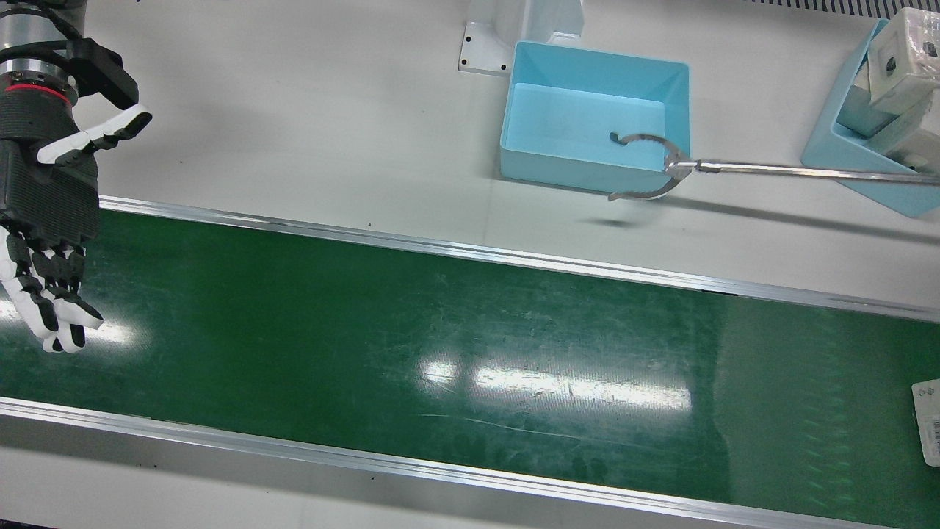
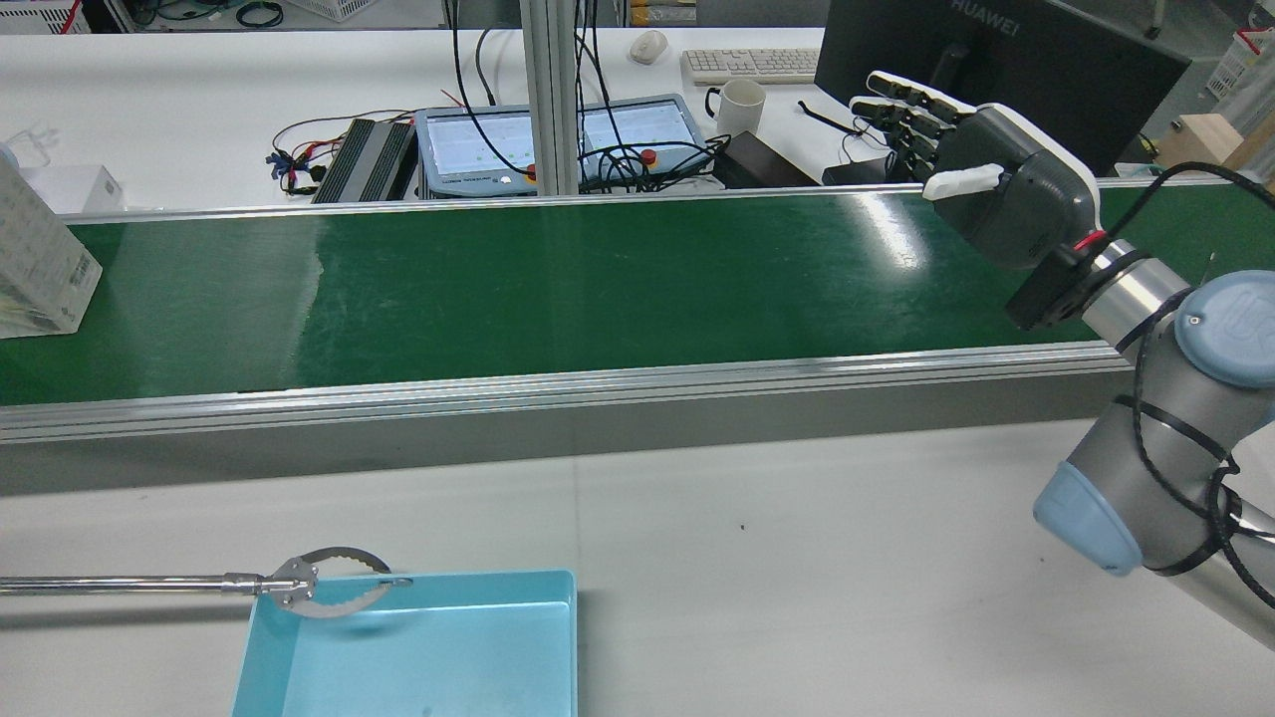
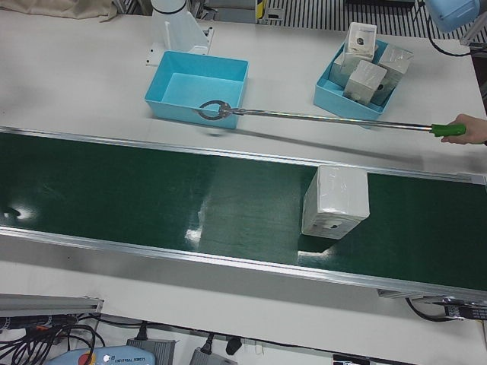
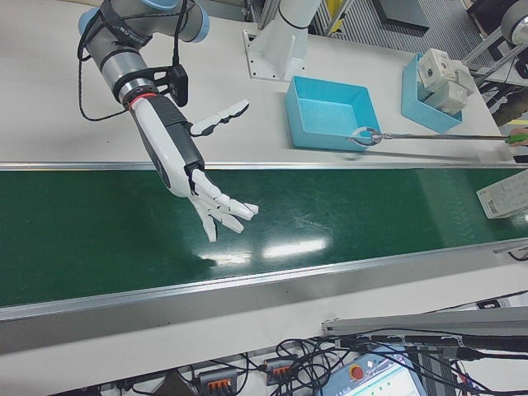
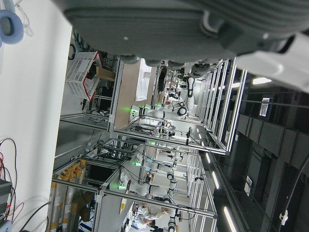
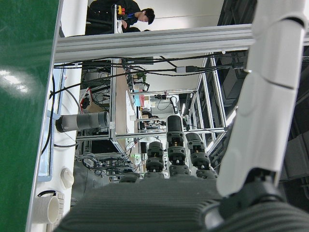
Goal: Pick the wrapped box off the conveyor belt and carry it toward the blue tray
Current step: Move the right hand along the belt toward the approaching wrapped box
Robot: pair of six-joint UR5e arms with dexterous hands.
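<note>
Wrapped box [image 3: 335, 202] sits upright on the green conveyor belt [image 1: 440, 353], nothing touching it. Right hand [image 4: 216, 206] hovers over the belt well apart from the box, fingers spread, empty. Left hand [image 5: 193, 24]: raised, open and empty. Beyond the belt, a person's reacher tool [image 3: 319, 117] has its claw at the empty blue tray [image 1: 514, 139] on the counter [image 1: 294, 110].

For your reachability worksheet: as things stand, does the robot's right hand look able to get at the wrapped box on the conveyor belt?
Probably not yet. The right hand hovers open over one end of the conveyor belt, while the wrapped box sits far along toward the other end. Nothing lies between them; the gap alone is the obstacle.
</note>
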